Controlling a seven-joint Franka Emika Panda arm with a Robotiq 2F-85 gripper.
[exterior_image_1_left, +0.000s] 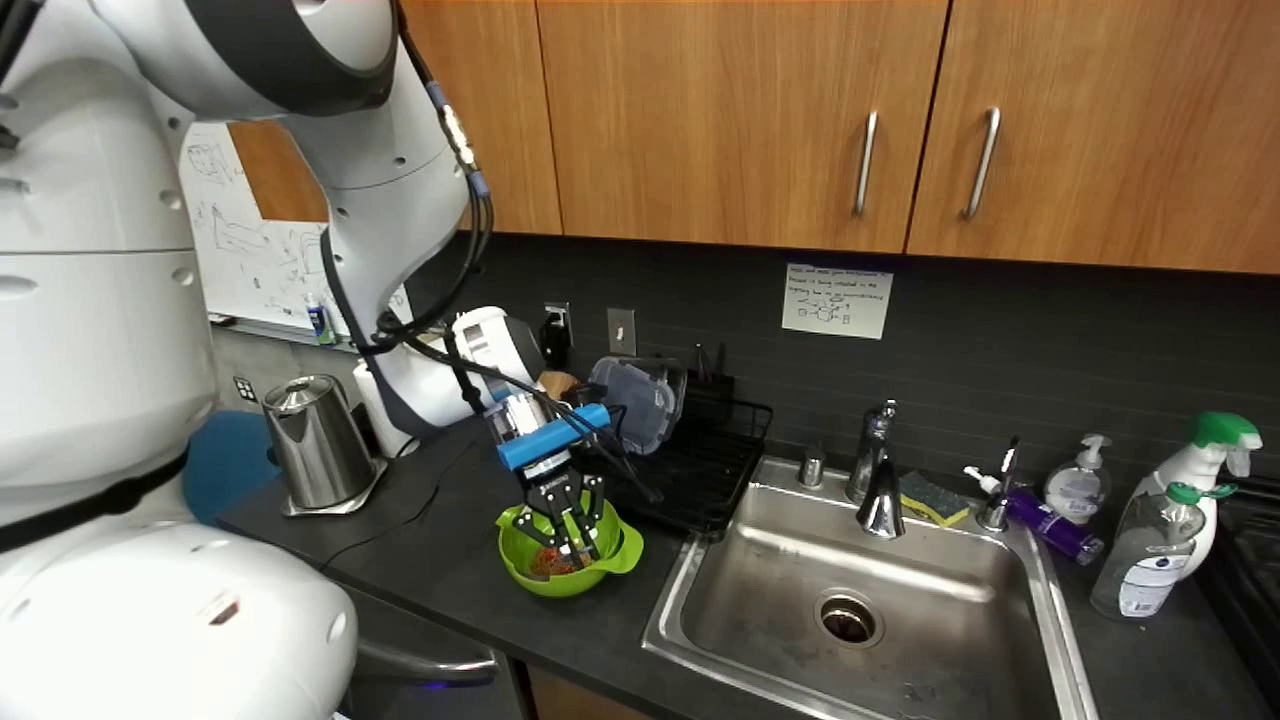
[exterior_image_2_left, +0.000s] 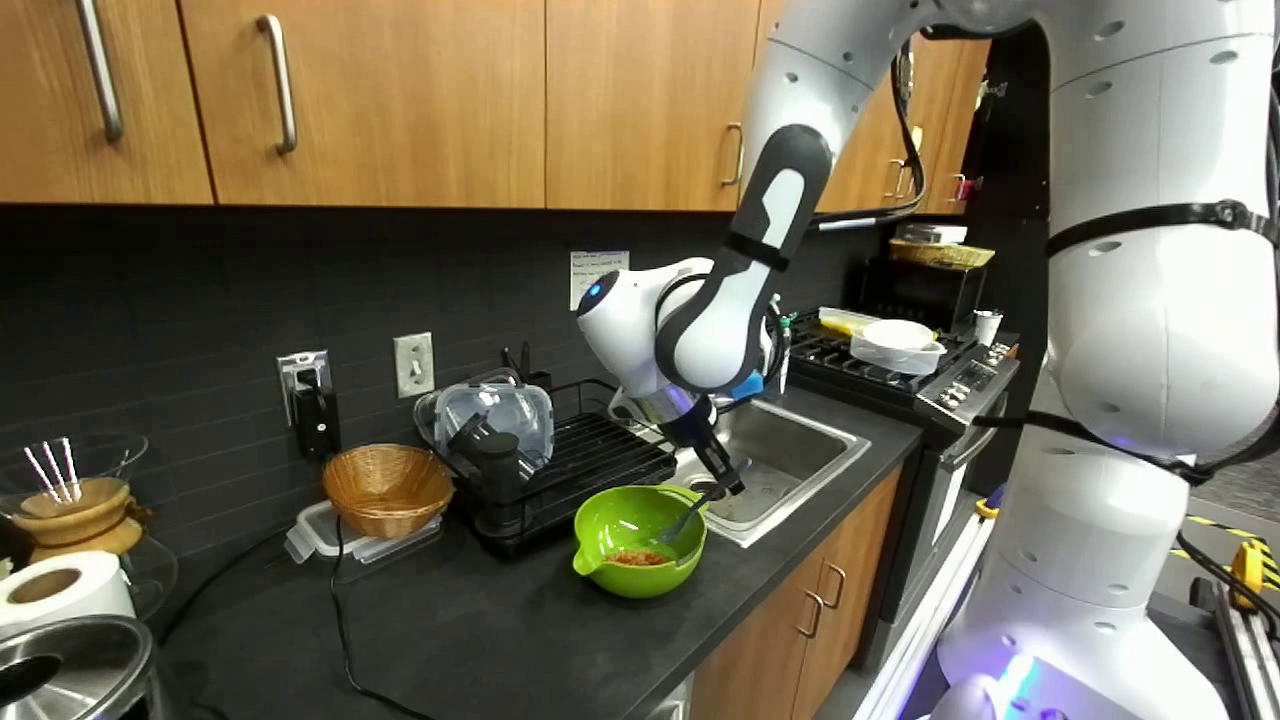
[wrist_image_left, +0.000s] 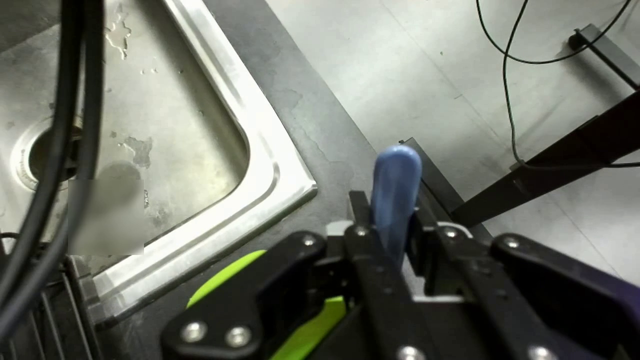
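A utensil (wrist_image_left: 396, 182) with a smooth, round-ended blue handle is clamped between the narrow black fingers of the gripper (wrist_image_left: 393, 220) and is held at a slant, its lower end reaching down inside the bowl (exterior_image_2_left: 620, 578). The bowl is glossy, round and lime green, with a spout on one side and a tab on the opposite side; crumbly reddish-brown food (exterior_image_2_left: 640, 558) is gathered at its bottom. It is set on the matte dark counter (exterior_image_2_left: 500, 640), near the brushed-steel sink (exterior_image_1_left: 760, 600) and just beside a black wire drying rack (exterior_image_2_left: 610, 445), in which clear plastic containers (exterior_image_2_left: 525, 410) are propped. Farther along, a woven wicker basket (exterior_image_2_left: 385, 512) and a polished steel kettle (exterior_image_1_left: 318, 440) are seen. The shape of the utensil's head cannot be made out, and whether the food is touched by it cannot be told. In the wrist view, only the handle's end is shown clearly, and the bowl is mostly covered by the gripper, with slivers of green left visible. There, the sink is cut off by the frame, crossed by black cables (wrist_image_left: 93, 100) and partly blurred. The handwriting on the paper note (exterior_image_1_left: 837, 300) is too small to be read.
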